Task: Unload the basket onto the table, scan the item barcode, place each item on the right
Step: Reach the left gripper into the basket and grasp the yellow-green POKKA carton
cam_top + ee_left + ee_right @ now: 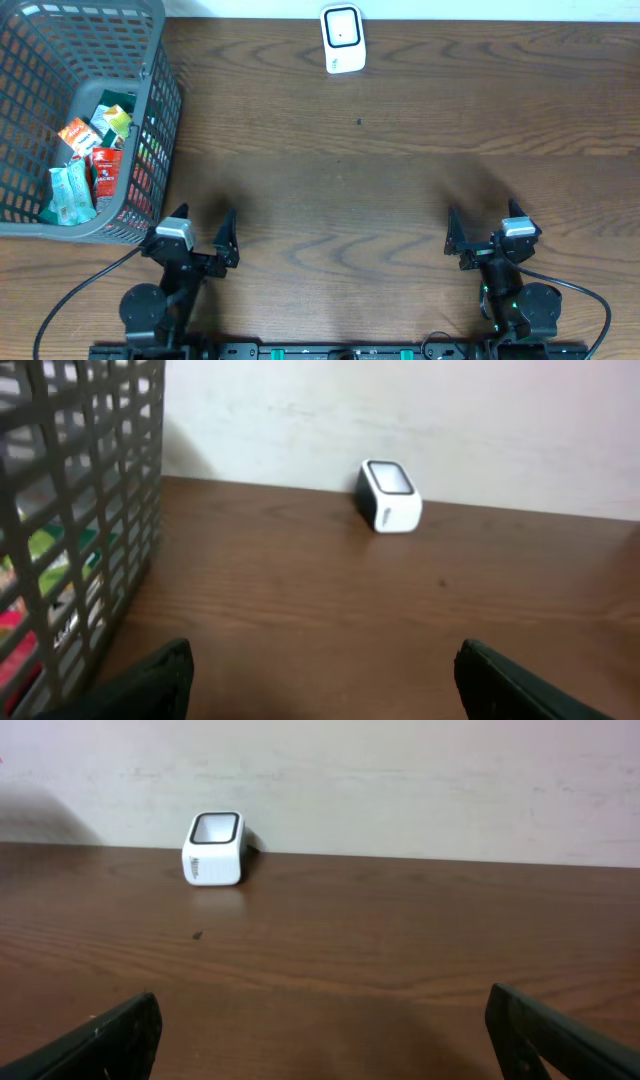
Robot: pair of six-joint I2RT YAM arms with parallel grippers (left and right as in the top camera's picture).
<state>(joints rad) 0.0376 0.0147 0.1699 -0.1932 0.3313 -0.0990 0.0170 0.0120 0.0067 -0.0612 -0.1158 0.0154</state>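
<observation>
Progress: not begun, by my reading. The left gripper [207, 216] at the lower left of the overhead frame and the right gripper [482, 214] at the lower right both have their jaws spread wide with nothing between them.
Left to do: all of it, as I judge. A packet has to be picked, lifted out of the basket, carried to the scanner and turned so its barcode faces the window.
Fingertips [160, 680]: dark, matte wedges that rise from the bottom corners of each wrist view, blurred by closeness.
Table [350, 170]: brown wood-grain top, smooth with a faint sheen. One small dark speck [360, 122] sits above the middle of the overhead frame.
Basket [160, 100]: grey plastic with open lattice walls and a thick rounded rim. It fills the upper left of the overhead frame, just beyond the left gripper.
Packets [88, 165]: the task's items, lying loose in the basket's bottom. They are small, flat and crinkly-looking, in red, orange, green and pale teal. No barcode can be made out at this size.
Scanner [342, 38]: white, rounded block with a pale, dark-rimmed rectangular window on a tilted face. It stands at the top centre of the overhead frame, well apart from both grippers and from the basket.
Wall [400, 780]: pale, flat and slightly mottled, directly behind the scanner.
</observation>
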